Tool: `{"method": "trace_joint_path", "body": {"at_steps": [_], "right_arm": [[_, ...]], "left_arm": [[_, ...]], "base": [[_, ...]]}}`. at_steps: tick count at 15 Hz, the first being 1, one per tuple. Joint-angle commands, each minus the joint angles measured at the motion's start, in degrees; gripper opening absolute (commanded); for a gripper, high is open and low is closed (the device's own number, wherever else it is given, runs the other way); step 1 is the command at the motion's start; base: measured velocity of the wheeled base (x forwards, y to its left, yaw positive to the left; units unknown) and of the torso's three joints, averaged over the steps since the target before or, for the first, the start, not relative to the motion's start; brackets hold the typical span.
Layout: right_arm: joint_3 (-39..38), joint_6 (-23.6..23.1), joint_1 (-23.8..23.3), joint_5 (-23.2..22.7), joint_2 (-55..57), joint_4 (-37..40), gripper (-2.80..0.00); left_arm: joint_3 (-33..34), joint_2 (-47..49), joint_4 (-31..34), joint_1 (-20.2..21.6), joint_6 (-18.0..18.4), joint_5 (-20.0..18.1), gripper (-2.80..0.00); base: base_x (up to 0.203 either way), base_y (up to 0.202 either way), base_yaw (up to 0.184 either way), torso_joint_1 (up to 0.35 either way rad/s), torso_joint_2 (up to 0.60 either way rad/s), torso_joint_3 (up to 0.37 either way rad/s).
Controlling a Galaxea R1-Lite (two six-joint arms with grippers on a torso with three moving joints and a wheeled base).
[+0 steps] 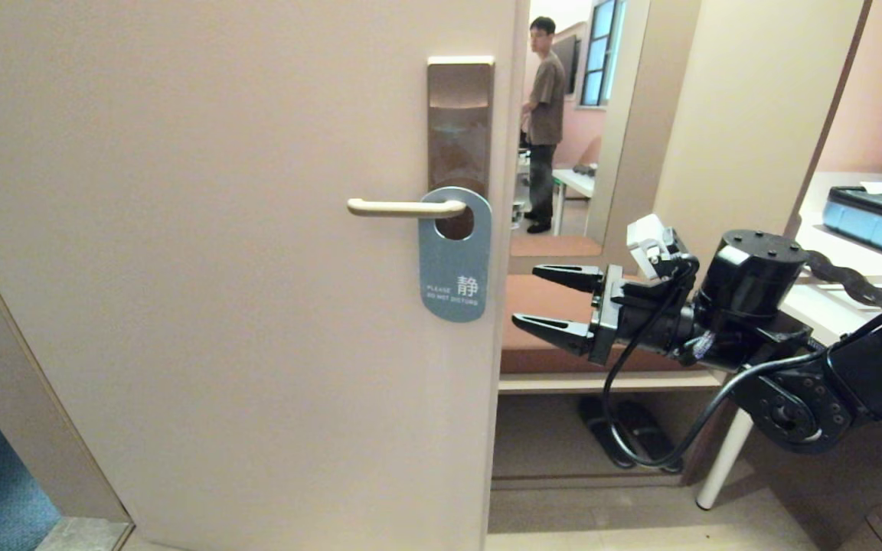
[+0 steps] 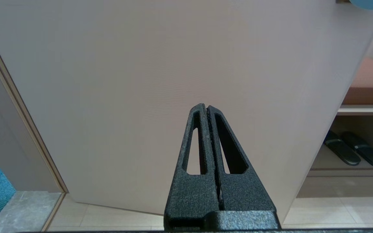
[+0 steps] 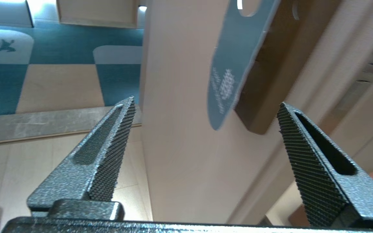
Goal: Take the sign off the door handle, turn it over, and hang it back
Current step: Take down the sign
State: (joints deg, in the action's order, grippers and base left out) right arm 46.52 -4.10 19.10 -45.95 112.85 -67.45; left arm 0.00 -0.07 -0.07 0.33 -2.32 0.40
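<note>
Sign [image 1: 454,256]: hung by its oval hole on the door handle [image 1: 404,207], beside the handle's mount; the grey-blue face with the white character and small white lettering is turned outward. Its lower end lies flat against the door, just below the lock plate.
Door handle: slim cream-gold lever, held level, projecting to the left from the lock plate [image 1: 459,122].
Lock plate: tall bronze-brown rectangle, mounted near the right edge of the door [image 1: 204,268].
Right gripper [image 1: 552,300]: positioned to the right of the door edge, level with the lower end of the sign and near it, apart from it. Jaws are spread wide and pointed left toward the sign; nothing is grasped. In the right wrist view the sign [image 3: 235,61] is seen beyond the gap between the two fingers [image 3: 108,155].
Left gripper [image 2: 207,108]: seen only in the left wrist view, pointed at the lower door panel; jaws are clenched together, with nothing between them.
Background: a person [image 1: 544,122] is seen standing in the far room beyond the door edge; dark slippers [image 1: 628,440] are stowed under a bench [image 1: 548,306] on the right.
</note>
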Motion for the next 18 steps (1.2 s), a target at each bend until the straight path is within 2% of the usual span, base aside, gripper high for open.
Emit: {"method": "trace_joint_path", "body": {"at_steps": [1,8,13,18], "right_arm": [[0.33,-0.11,1.35,-0.28,0.68,-0.40,0.00],[2.96,0.04,3.24,0.13,4.07,0.34,0.00],[7.99,0.23,3.05,2.38,3.98,10.17,0.00],[11.84,6.64,3.05,2.53,3.78,13.66,0.00]], "left_arm": [[0.00,0.07,-0.01,0.02,-0.06,0.04,-2.80],[0.00,0.07,-0.01,0.02,-0.06,0.04,-2.80],[0.00,0.07,-0.01,0.02,-0.06,0.04,-2.80],[0.00,0.07,-0.01,0.02,-0.06,0.04,-2.80]], "base": [[0.000,0.000,0.000,0.000,0.00,0.000],[0.000,0.000,0.000,0.000,0.00,0.000],[0.000,0.000,0.000,0.000,0.00,0.000],[0.000,0.000,0.000,0.000,0.00,0.000]]}}
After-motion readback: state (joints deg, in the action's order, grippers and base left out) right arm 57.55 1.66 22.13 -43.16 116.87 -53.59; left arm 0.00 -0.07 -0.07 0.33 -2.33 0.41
